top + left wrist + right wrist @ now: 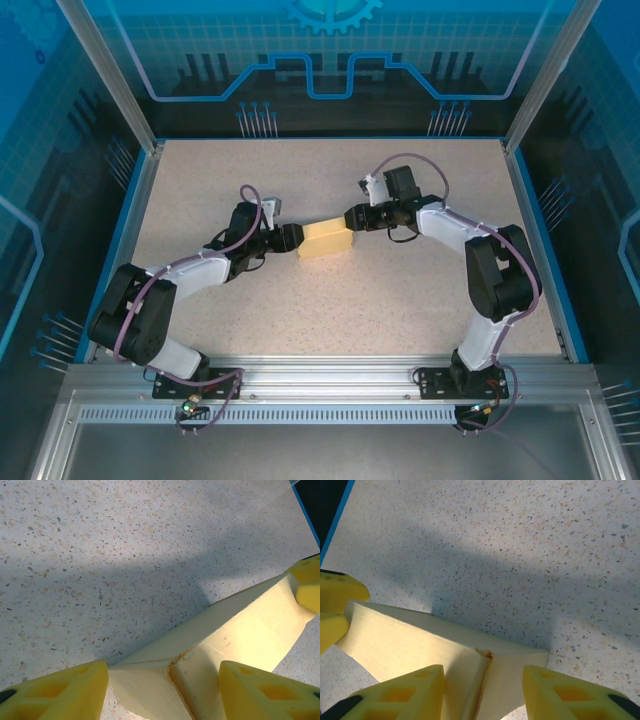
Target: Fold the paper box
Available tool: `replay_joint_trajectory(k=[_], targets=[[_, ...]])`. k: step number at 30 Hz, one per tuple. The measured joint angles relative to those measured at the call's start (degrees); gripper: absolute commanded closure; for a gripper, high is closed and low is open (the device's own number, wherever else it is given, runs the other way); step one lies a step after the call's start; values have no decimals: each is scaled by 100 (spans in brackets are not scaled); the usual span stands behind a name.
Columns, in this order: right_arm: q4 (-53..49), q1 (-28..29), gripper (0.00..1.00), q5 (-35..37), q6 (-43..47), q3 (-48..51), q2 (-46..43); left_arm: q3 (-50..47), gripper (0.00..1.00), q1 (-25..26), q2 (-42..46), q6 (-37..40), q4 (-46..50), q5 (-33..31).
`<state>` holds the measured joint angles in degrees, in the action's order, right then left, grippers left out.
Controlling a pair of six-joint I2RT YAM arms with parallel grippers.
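Mid-table, the paper box (326, 240) sits pinched endwise between the left gripper (292, 239) and right gripper (350, 219), each spread around an end; pressing harder could buckle its thin walls (a judgement); wrist views reveal a small tear at the flap seam (485, 655), unseen from above.

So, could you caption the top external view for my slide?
Both grippers, left and right, meet the paper box at opposite ends.

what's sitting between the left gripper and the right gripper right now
The paper box lies between the left gripper and right gripper, one at each end, as the top external view shows.
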<state>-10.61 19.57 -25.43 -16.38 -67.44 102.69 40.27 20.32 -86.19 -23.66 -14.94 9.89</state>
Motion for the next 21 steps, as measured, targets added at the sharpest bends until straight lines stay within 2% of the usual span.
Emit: replay_joint_trajectory(k=[13, 17, 21], targets=[[857, -247, 78, -916, -254, 415, 138, -26, 39, 0, 4, 0, -44, 0], [907, -267, 77, -960, -293, 424, 153, -26, 39, 0, 4, 0, -44, 0], [826, -262, 68, -927, -267, 393, 140, -26, 38, 0, 33, 2, -15, -2]])
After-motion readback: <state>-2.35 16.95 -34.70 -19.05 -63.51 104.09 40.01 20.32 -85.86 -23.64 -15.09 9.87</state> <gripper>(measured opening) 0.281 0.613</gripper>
